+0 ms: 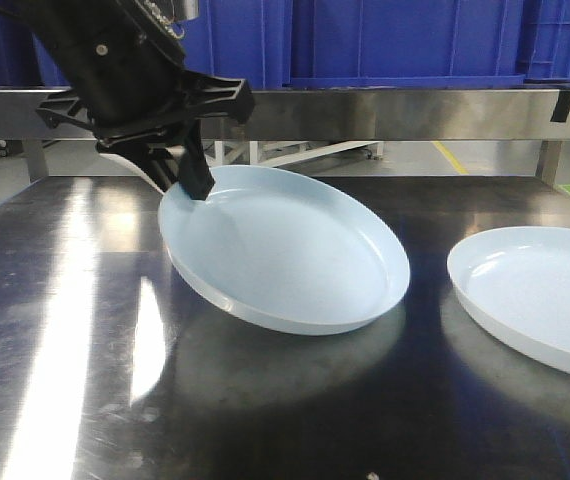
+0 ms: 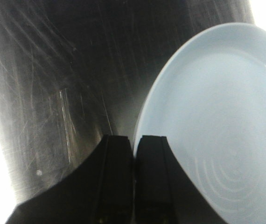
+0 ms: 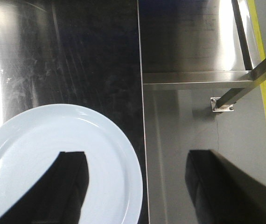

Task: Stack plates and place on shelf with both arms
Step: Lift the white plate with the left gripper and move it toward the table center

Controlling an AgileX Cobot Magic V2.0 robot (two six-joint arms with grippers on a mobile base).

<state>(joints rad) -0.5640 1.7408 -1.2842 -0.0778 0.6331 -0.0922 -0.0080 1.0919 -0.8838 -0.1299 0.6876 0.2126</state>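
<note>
Exterior front-facing view took in the steel table, bare across its left and front, with blue crates behind, a white label on one cut off and unreadable. The tilted plate had its raised left rim pinched between the closed jaws of the left gripper, near but clear of the flat plate, whose rim lay close to the table's right edge. Over that one the right gripper hung with jaws spread wide, one finger above the plate, the other past the table edge, holding nothing.
</note>
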